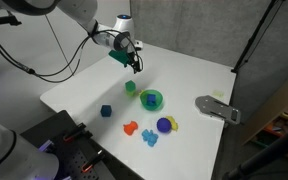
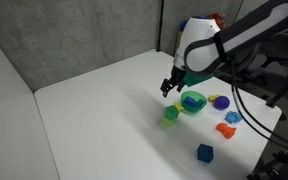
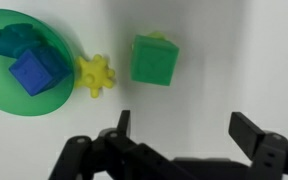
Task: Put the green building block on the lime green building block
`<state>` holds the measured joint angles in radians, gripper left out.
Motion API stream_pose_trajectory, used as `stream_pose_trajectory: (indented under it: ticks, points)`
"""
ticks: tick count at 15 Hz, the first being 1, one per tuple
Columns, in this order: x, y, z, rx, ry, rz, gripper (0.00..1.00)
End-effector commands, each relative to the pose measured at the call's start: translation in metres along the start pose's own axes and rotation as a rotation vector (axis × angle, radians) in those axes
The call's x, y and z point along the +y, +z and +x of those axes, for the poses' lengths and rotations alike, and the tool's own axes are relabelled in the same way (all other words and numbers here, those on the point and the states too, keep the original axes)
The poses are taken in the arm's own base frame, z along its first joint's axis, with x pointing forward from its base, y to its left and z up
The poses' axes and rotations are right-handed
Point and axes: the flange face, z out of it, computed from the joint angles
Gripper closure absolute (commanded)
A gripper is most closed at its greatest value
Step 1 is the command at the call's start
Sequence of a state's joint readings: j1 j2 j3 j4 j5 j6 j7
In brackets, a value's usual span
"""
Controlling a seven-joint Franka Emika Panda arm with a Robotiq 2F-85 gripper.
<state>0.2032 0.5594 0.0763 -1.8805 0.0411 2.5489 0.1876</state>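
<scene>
Tool (image 3: 182, 125), jaws apart, above green building block (image 3: 152, 60).

A white table (image 1: 199, 60) stands against grey panel walls (image 2: 74, 35), evenly lit, with dark floor beyond.

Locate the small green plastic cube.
In the wrist view the green plastic cube lies just right of the yellow spiky toy beside the round green bowl, clear of the open fingers.

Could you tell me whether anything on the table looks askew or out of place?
Only slightly: in the wrist view the mid-green plastic cube leaves a sliver of a pale lime-green plastic cube showing along one edge, so the stack seems a little off-centre. Nothing looks spilled or damaged.
</scene>
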Motion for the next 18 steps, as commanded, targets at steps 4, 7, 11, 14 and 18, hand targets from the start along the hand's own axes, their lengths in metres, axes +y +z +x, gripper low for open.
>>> stream_pose_trajectory:
  ticks: [4, 7, 11, 14, 18]
  points:
    - [0.039, -0.085, -0.081, -0.057, -0.033, -0.042, 0.00]
    - [0.055, -0.124, -0.115, -0.064, -0.025, -0.079, 0.00]
    - [0.085, -0.190, -0.138, -0.046, -0.007, -0.125, 0.00]
    - [0.108, -0.248, -0.149, -0.028, 0.022, -0.107, 0.00]
    - [0.136, -0.320, -0.167, -0.039, 0.029, -0.080, 0.00]
